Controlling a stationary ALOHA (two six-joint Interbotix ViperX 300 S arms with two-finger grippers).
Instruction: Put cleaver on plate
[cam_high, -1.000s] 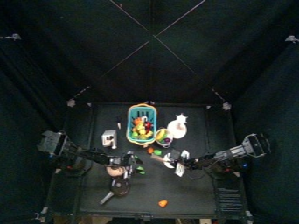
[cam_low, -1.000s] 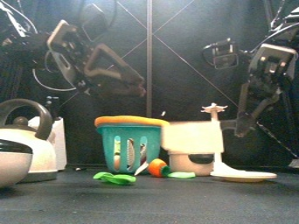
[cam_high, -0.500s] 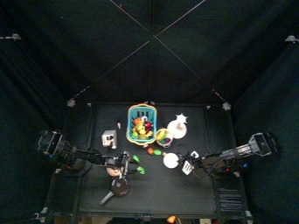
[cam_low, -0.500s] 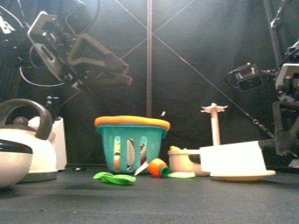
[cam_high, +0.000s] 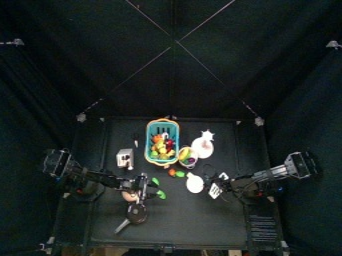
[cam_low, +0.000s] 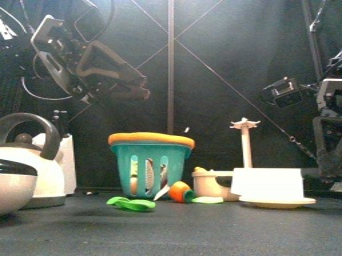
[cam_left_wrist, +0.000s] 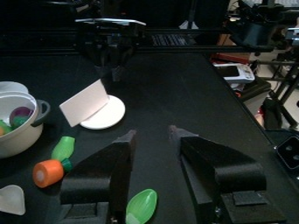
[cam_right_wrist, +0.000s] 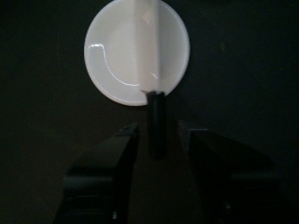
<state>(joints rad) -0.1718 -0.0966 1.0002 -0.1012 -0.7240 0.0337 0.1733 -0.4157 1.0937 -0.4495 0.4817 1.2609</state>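
**Cleaver blade over the plate, handle between the open right jaws**

While both arms are held over the black worktop (cam_high: 167, 215), the right one does the work and the left arm sits back on its own side.

Largest item: the green fruit basket (cam_low: 148, 165) with an orange rim, near the worktop's rear middle, fruit heaped inside. A white and black kettle (cam_low: 30, 163) stands at the front left in the front view, close and large.

Right gripper (cam_right_wrist: 156, 131): jaws wide open, the dark handle of the cleaver (cam_low: 269, 183) loose between them. The wrist view shows the handle running up between the two jaws and the blade edge-on, crossing the plate's middle. From the front the blade reads as a white rectangle seen broadside, its lower edge at or just above the plate; contact cannot be told.

Plate (cam_right_wrist: 139, 51): small white disc, flat on the worktop to the right of the basket, directly beneath the blade. In the top view it shows as a pale spot (cam_high: 195, 183) just beside the right gripper.

Left gripper (cam_left_wrist: 155, 162): jaws apart, nothing between them, hovering above the worktop.

Small things near the basket's foot: a white bowl (cam_low: 207, 184), an orange carrot piece (cam_low: 178, 191), and green pieces (cam_low: 131, 204) lying flat in front.
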